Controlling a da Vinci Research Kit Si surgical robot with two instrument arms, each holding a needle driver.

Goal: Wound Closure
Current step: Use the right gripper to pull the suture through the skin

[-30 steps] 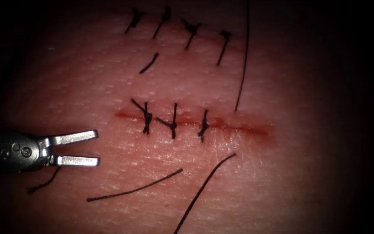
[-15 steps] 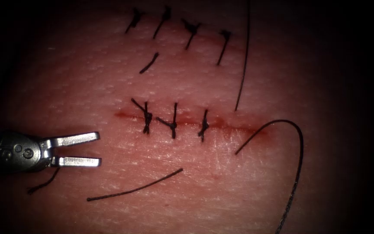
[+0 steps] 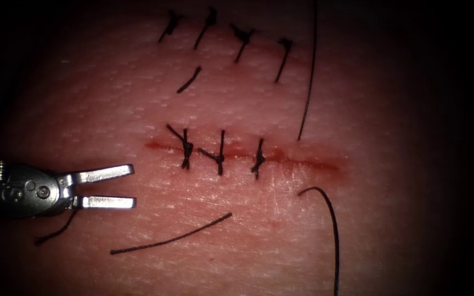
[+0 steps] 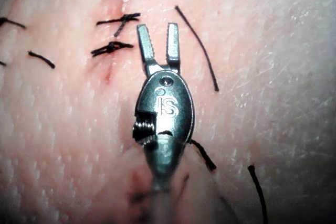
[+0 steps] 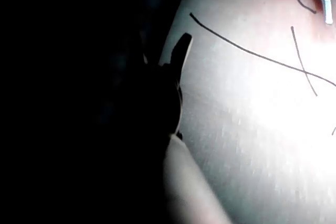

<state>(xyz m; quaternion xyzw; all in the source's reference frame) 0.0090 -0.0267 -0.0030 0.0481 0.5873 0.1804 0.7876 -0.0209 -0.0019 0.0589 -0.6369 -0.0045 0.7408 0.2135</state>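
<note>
The tissue (image 3: 390,109) has a horizontal cut (image 3: 308,162) held by three dark knotted stitches (image 3: 220,156); its right end is unstitched. A thread (image 3: 333,230) leaves the skin just below that right end and arcs downward. A second strand (image 3: 309,71) comes from above and meets the skin just above the same end. My left tool (image 3: 134,186) is left of the cut, jaws open and holding nothing; up close (image 4: 157,26) its tips point at the stitches. My right tool (image 5: 178,51) is a dark silhouette over pale tissue, and what it holds is lost in shadow.
An older row of several stitches (image 3: 242,41) crosses the tissue above the cut, with a short loose piece (image 3: 189,80) below it. A long cut thread end (image 3: 171,238) lies below the cut. A short one (image 3: 56,233) lies under the left tool.
The thread below the cut's right end swung from the lower left out to a wide loop on the right, then drew into a tighter arc. The left tool edged slightly right.
</note>
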